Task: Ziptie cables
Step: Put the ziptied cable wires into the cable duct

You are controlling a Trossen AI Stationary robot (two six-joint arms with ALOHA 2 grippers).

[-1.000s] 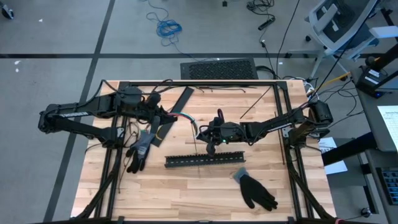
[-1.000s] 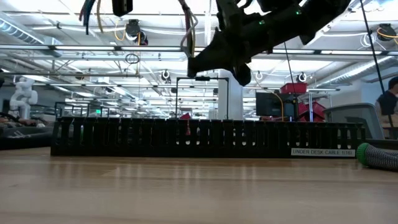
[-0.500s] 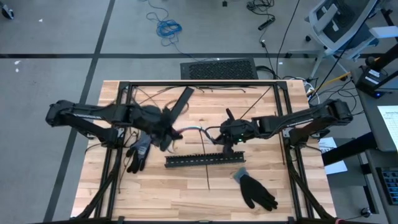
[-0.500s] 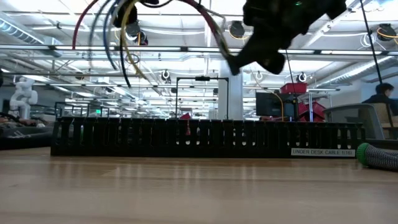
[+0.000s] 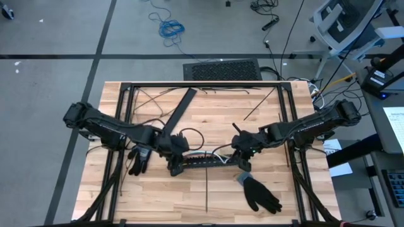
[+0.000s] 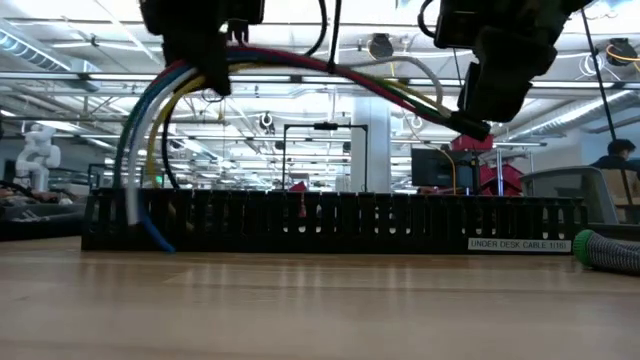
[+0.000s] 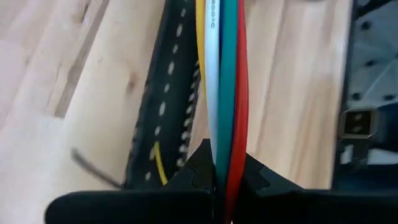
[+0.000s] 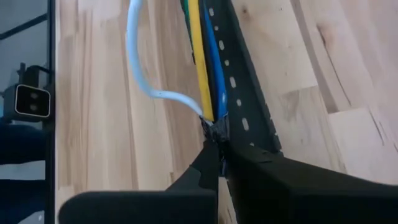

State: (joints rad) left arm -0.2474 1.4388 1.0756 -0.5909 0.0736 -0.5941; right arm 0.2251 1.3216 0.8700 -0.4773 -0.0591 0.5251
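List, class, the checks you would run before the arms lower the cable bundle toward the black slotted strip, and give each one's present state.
1. Left gripper shut on the cables: ok.
2. Right gripper shut on the bundle's other end: ok.
3. Bundle spans between both grippers above the black slotted strip: ok.
4. Loose ends hang down at the strip's left end, clear of it: not ok.
5. Black glove lies apart from the strip: ok.
6. Zip tie present: cannot tell.
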